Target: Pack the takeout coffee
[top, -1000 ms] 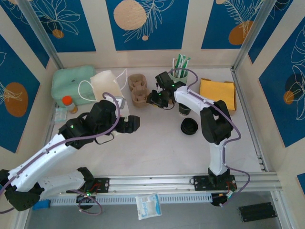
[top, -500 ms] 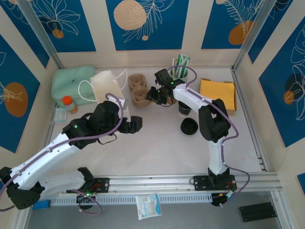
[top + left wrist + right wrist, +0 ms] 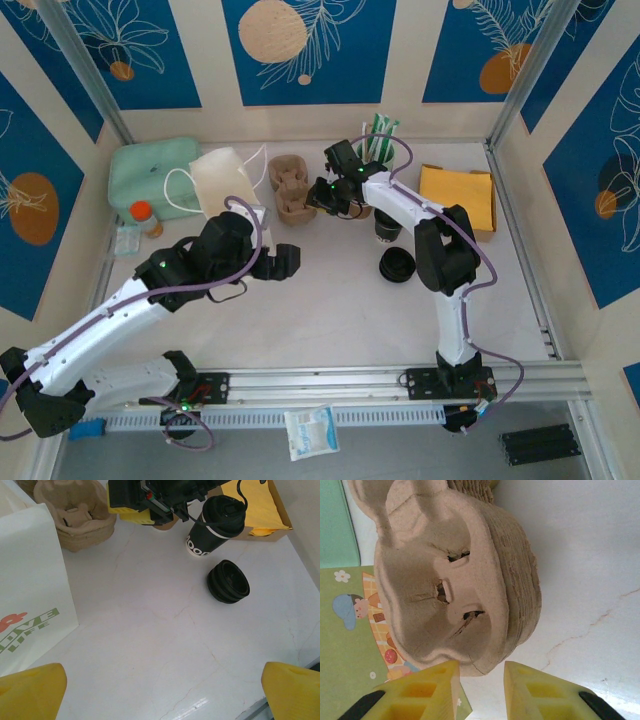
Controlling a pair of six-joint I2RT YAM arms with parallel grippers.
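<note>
The takeout coffee (image 3: 218, 524), a dark paper cup with white lettering and a black lid, stands upright by the yellow box; from above it (image 3: 386, 230) sits just in front of my right forearm. My right gripper (image 3: 318, 200) hovers at the near rim of a stack of pulp cup carriers (image 3: 450, 580). Its yellow fingertips (image 3: 481, 680) stand a narrow gap apart, with nothing clamped and the carrier edge just ahead of them. My left gripper (image 3: 283, 260) is wide open over bare table (image 3: 165, 690), beside the white paper bag (image 3: 30, 590).
A stack of loose black lids (image 3: 397, 265) lies in front of the cup. A tan cup bottom (image 3: 166, 525) peeks from under the right wrist. A cup of straws (image 3: 377, 150), a yellow box (image 3: 457, 195), a mint pouch (image 3: 150, 175) and an orange-capped bottle (image 3: 145, 215) line the back and sides.
My right gripper has edged back and left toward the carrier stack, its jaws narrowing. The left gripper has drifted slightly right, still wide open.
</note>
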